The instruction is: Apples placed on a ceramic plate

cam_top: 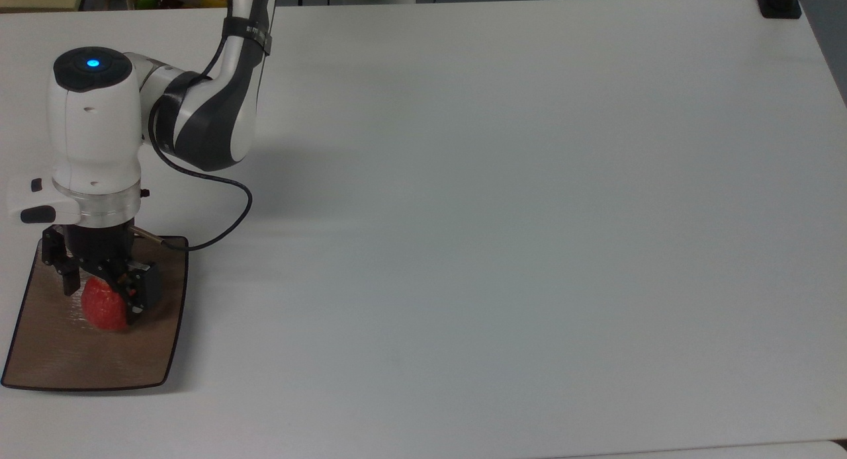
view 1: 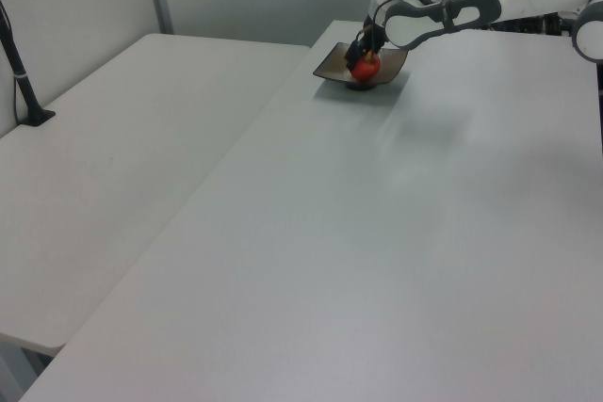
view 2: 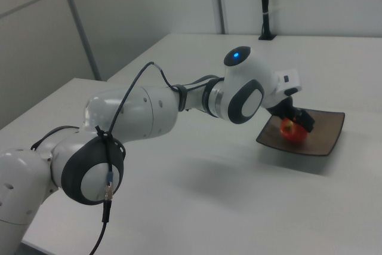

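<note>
Top view | arm bent down | gripper (cam_top: 99, 290) spread around apple (cam_top: 104, 305) | plate (cam_top: 79, 360)

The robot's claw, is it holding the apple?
No: the gripper is open, its fingers apart on either side of the apple, which sits on the plate.
</note>
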